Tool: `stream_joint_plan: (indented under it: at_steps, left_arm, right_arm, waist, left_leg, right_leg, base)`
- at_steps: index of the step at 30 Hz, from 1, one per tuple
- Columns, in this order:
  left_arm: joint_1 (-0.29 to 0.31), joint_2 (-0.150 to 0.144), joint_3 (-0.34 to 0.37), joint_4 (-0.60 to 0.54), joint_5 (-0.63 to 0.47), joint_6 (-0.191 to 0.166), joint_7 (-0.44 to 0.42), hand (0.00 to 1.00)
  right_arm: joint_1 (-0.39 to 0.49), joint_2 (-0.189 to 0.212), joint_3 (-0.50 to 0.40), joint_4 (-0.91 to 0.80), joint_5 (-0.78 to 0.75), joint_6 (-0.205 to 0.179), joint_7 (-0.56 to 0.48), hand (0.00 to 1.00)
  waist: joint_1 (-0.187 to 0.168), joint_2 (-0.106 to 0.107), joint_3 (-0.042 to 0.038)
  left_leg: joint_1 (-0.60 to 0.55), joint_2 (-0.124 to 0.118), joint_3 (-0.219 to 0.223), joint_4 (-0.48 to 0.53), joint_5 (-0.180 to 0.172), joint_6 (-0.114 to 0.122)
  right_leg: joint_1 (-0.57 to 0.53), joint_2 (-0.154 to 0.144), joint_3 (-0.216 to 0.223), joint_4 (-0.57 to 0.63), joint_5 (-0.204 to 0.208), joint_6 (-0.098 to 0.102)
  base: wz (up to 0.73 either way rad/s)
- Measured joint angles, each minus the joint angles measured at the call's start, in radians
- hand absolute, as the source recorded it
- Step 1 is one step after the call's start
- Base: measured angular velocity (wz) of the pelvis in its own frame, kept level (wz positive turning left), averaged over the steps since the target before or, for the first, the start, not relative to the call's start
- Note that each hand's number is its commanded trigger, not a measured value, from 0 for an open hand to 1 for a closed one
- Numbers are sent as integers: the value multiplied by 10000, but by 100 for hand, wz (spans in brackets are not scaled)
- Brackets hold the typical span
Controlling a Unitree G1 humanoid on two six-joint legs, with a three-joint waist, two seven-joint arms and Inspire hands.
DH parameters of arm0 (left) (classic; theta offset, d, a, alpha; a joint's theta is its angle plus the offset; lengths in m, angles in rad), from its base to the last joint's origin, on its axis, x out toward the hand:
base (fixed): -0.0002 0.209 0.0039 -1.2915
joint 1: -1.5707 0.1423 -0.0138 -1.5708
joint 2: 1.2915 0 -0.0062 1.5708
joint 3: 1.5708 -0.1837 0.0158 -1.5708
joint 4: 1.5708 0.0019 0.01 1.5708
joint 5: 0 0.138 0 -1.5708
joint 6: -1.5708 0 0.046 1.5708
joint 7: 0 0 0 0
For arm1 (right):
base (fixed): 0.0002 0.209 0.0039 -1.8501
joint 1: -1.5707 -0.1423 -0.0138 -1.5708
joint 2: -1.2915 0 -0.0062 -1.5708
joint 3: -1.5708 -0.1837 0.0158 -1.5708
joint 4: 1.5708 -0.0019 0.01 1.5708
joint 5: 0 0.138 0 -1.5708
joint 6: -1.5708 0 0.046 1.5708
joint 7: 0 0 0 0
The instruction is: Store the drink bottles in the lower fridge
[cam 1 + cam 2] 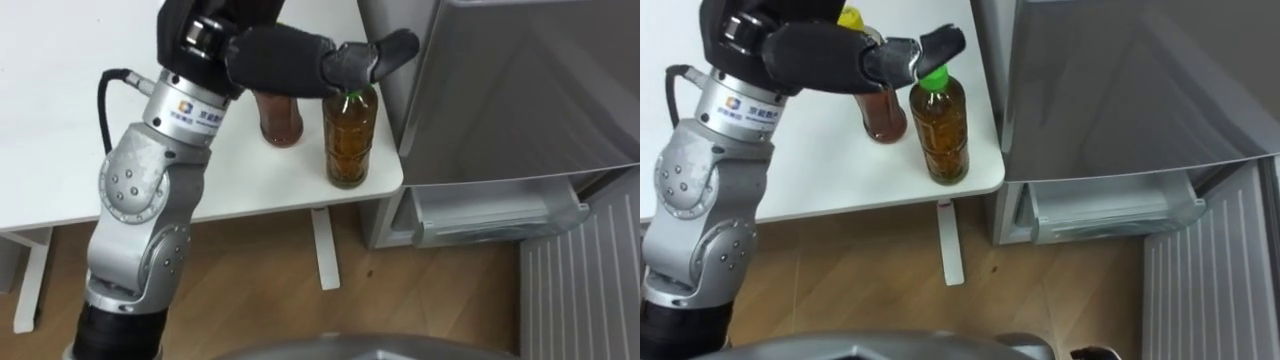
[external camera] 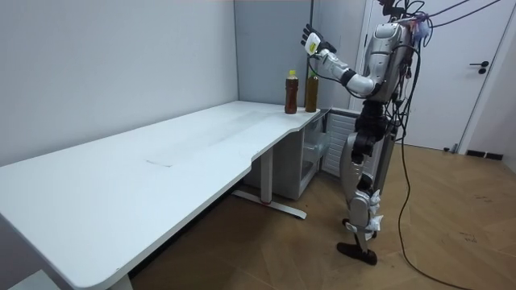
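Left hand (image 1: 283,58) above green-capped bottle (image 1: 350,135), fridge (image 1: 520,90) just beside

Two drink bottles stand upright, just beside each other, on the corner of the white desk (image 1: 60,100), at the upper middle of the left eye view. The green-capped bottle (image 1: 350,140) is clear plastic, filled nearly to the neck with amber tea, and stands nearest the desk's edge and the fridge. The yellow-capped bottle (image 1: 883,115), to its left and a little further back, holds a darker reddish-brown drink. At lower right, the lower fridge (image 1: 500,215) stands open beneath the grey upper door, showing a white bin.
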Motion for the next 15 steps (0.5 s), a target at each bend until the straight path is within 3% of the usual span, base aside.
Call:
stream_joint_plan:
  at_steps: [5, 11, 15]
  left_arm:
    - [0, 89, -174, 0, 4, 63, -149, 0]
    - [3, 432, -381, 27, 13, 473, -607, 0]
    - [20, 631, -394, 51, 18, 790, -903, 0]
  right_arm:
    - [-35, 1, 90, 0, -1, 1, -13, 0]
    - [-125, -3, 314, -20, -68, 15, 8, 0]
    - [-156, -3, 309, -25, -346, 119, 113, 0]
  waist:
    - [-1, -37, 27]
    - [3, -75, 118]
    - [-60, 23, 103]
  left_leg:
    - [-6, -4, 6, -24, 0, 0]
    - [-27, -4, 81, -22, -1, 0]
    - [-82, -6, 83, -21, 0, 0]
  right_leg:
    - [-1, -3, 34, 18, 0, 0]
    - [-29, -6, 45, 9, 0, 0]
    - [-55, -5, 45, -18, 0, 0]
  base:
    - [-3]
    - [0]
    - [0]
